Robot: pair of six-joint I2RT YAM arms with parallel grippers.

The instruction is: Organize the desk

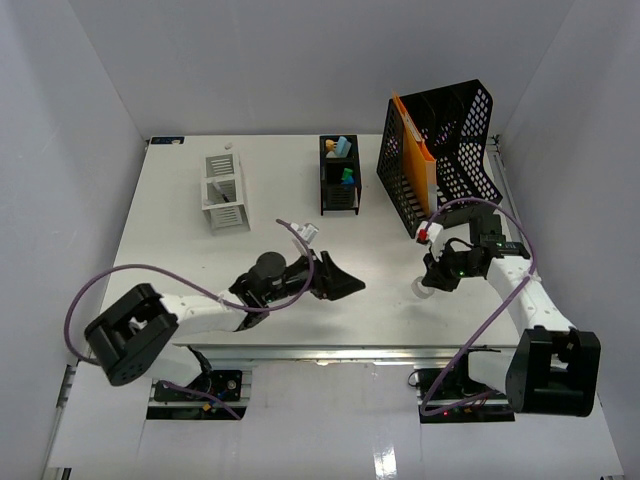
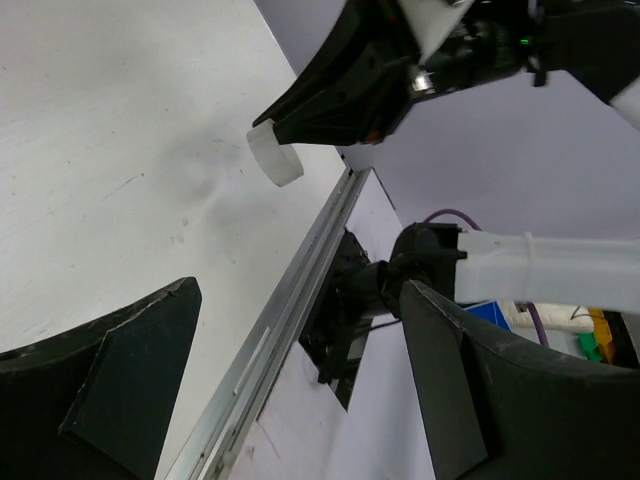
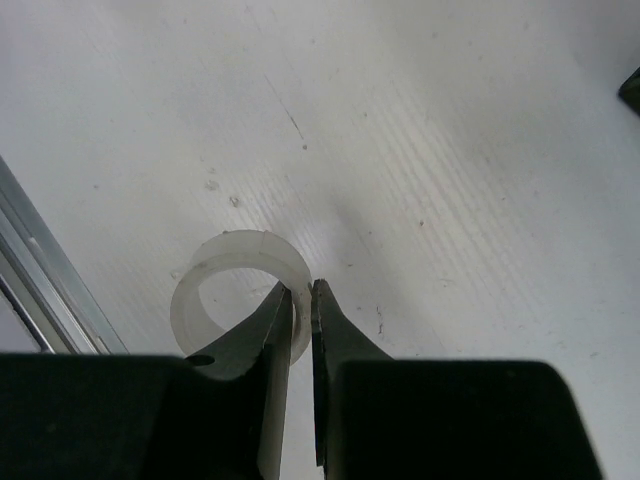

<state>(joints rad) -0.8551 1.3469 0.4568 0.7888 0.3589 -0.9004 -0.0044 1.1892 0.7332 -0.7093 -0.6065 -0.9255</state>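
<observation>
Beneath both arms, the white surface (image 1: 180, 250) fills the view, rail along its near edge. Far right, a black mesh rack (image 1: 460, 140). Left gripper (image 1: 342, 278) hovers mid-surface, spread wide. Right gripper (image 3: 300, 285) pinches the wall of a white ring (image 3: 240, 247) near the rail.

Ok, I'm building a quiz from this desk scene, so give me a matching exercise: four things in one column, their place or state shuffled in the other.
Things:
1. white ring
2. orange folder
3. white wire rack
4. left gripper

Place or state:
A. open, holding nothing
B. far left part of the desk
C. pinched by the right gripper
D. inside the black mesh file holder

Pairs: 1-C, 2-D, 3-B, 4-A.
</observation>
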